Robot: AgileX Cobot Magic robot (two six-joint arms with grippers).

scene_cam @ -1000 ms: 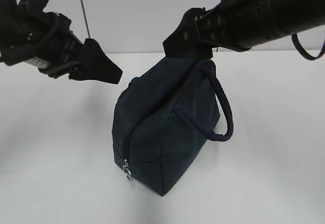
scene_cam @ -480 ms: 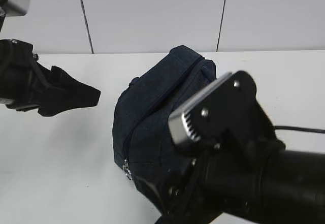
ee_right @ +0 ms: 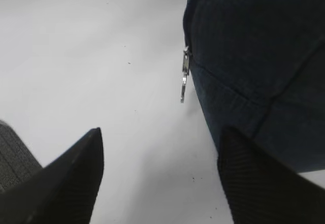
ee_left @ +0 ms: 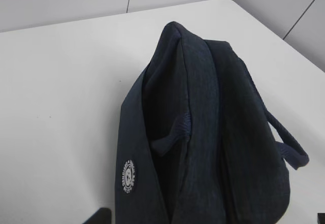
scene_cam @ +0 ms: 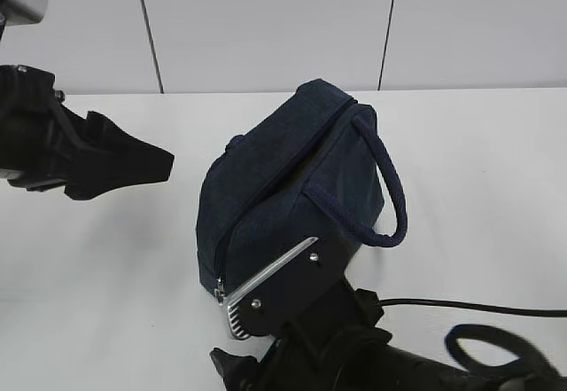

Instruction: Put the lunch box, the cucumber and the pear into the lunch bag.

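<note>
The dark navy lunch bag [scene_cam: 292, 187] stands in the middle of the white table, its zipper line shut as far as I can see and its padded handle [scene_cam: 390, 178] hanging to the right. The metal zipper pull [scene_cam: 220, 295] hangs at the bag's low front corner. It also shows in the right wrist view [ee_right: 184, 81], just ahead of my open, empty right gripper [ee_right: 161, 135]. My left gripper [scene_cam: 133, 165] hovers left of the bag, open and empty. The left wrist view looks down on the bag [ee_left: 203, 132]. The lunch box, cucumber and pear are out of view.
My right arm [scene_cam: 310, 329] fills the bottom of the exterior view, close to the camera, with a black cable [scene_cam: 461, 307] trailing to the right. The white table [scene_cam: 97, 267] ends at a pale wall behind.
My right arm has swung from above the bag's top down past the camera to the bag's low front corner by the zipper pull. My left gripper has drawn back to the left.
</note>
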